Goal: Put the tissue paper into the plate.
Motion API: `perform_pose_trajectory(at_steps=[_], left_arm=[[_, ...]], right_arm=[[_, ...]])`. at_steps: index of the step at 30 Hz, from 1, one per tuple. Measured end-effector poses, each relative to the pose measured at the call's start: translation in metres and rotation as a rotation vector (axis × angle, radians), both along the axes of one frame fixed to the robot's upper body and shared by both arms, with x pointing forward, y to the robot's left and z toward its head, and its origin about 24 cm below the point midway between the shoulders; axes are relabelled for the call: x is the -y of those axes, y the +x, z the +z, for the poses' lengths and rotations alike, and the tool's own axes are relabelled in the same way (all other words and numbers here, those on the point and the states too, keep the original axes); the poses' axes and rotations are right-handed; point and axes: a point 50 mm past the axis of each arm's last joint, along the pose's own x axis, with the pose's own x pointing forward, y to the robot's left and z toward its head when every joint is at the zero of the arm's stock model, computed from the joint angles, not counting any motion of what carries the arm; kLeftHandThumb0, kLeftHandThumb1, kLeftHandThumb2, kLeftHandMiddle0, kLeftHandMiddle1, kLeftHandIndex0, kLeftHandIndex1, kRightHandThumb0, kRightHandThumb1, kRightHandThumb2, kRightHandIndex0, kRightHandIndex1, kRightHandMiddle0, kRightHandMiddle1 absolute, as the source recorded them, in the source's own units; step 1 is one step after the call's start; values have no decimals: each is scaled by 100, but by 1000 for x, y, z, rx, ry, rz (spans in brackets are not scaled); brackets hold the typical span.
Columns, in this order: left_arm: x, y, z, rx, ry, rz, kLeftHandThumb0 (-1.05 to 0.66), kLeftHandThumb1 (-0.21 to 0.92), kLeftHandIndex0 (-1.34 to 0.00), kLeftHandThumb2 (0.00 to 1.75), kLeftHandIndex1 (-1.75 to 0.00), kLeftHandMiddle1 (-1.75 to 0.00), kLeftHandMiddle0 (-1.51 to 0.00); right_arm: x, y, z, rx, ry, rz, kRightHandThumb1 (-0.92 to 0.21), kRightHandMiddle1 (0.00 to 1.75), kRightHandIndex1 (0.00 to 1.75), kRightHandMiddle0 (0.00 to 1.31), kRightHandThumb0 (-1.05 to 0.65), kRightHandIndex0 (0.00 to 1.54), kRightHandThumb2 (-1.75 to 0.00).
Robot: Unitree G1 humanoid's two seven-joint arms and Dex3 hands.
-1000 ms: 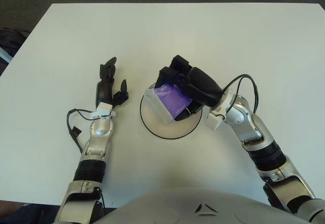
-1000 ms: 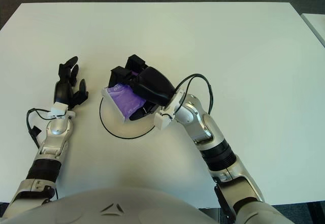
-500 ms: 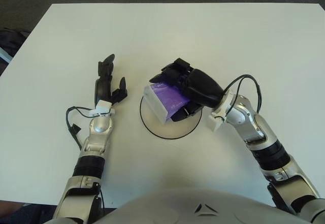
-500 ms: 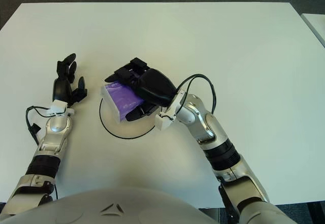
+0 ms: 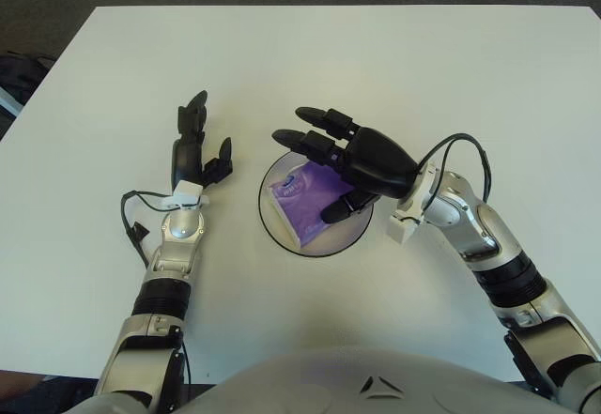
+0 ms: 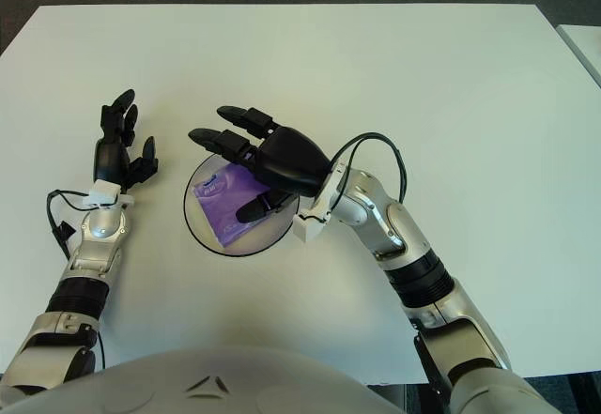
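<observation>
The purple tissue pack (image 5: 313,196) lies in the plate (image 5: 275,231), the right hand (image 5: 362,156) spread empty above it; soft, light and likely slick-wrapped, it should take best by its long edges.

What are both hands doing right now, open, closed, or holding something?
Left hand: open, holding nothing.
Right hand: open above the tissue pack, not gripping it.
</observation>
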Motion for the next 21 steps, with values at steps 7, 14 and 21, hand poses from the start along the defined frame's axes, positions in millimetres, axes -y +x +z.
perform_pose_trajectory(at_steps=[7,14,21], left_arm=[[-3,4,1,14,1,-3,-71,92,0,56,-43,0,-18],[-5,6,2,17,10,-4,-69,92,0,61,-50,-1,-20],[-7,9,2,16,14,1,-70,92,0,67,-57,-3,-23]], right_arm=[[0,0,-3,-5,-8,11,-92,0,0,0,-105,0,-77],[1,1,-6,-12,-13,13,-92,0,0,0,-105,0,-75],[1,2,-6,-11,-16,12,-92,0,0,0,-105,0,-76]])
